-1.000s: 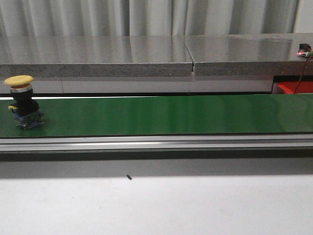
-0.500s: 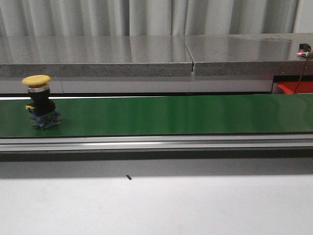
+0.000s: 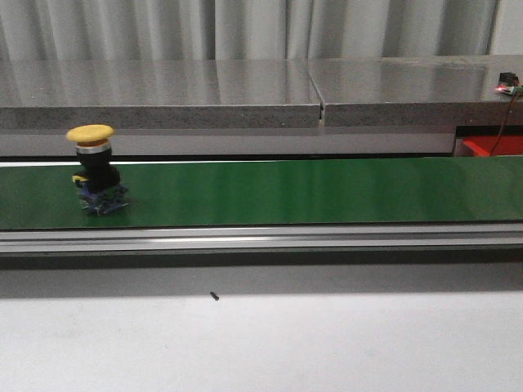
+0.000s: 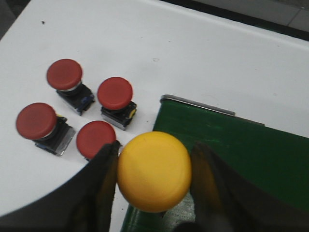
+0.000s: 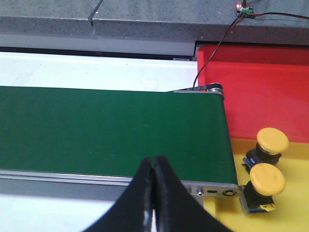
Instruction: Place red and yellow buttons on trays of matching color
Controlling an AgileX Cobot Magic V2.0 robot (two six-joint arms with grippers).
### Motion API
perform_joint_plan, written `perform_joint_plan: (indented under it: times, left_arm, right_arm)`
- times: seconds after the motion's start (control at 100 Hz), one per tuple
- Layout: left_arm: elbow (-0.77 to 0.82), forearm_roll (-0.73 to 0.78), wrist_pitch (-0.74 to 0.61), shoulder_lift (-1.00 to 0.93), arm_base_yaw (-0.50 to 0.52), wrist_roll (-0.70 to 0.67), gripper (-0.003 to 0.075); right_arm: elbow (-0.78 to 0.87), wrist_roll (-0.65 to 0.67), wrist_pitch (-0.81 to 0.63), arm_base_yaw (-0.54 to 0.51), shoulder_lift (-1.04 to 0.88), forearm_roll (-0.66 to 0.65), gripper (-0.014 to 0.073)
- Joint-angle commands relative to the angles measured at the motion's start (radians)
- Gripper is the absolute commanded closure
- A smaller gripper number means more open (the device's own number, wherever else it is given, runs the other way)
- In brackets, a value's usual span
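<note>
In the left wrist view a yellow button sits between the fingers of my left gripper, which is shut on its cap over the end of the green belt. Several red buttons stand on the white table beside that end. A second yellow button stands upright on the belt at the left of the front view. My right gripper is shut and empty over the belt's near rail. Two yellow buttons rest on the yellow tray; the red tray lies behind it.
A grey stone ledge runs behind the belt, and a thin cable hangs from it over the red tray. An aluminium rail edges the belt's front. White tabletop lies in front. Neither arm shows in the front view.
The yellow button on the belt has travelled to the right, still upright.
</note>
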Motion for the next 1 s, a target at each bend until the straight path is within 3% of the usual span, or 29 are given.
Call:
perform_joint_plan:
  times: [0.0,0.35,0.42,0.59,0.66,0.99]
  left_arm:
    - [-0.027,0.003,-0.085,-0.005,-0.032,-0.009,0.0589]
    - [-0.027,0.005,-0.088,0.066,-0.067,-0.009,0.0577]
    - [-0.027,0.005,-0.08,0.066,-0.067,-0.009,0.0521]
    - [-0.027,-0.004,-0.021,0.066,-0.067,-0.009,0.0266]
    - [-0.027,-0.02,-0.006,0.059,-0.071,-0.009,0.0195]
    - [-0.027,-0.085,0.045,-0.051,-0.155,0.035,0.0174]
  right_arm:
    - [-0.026,-0.009,-0.07,0.001,-0.001,0.009,0.0659]
    - [-0.026,-0.009,-0.07,0.001,-0.001,0.009,0.0659]
    - [-0.026,-0.009,-0.07,0.001,-0.001,0.009,0.0659]
    - [-0.026,-0.009,-0.07,0.001,-0.001,0.009,0.0659]
    - [-0.026,-0.009,-0.07,0.001,-0.001,0.009,0.0659]
    - [-0.026,-0.009,-0.07,0.001,-0.001,0.009,0.0659]
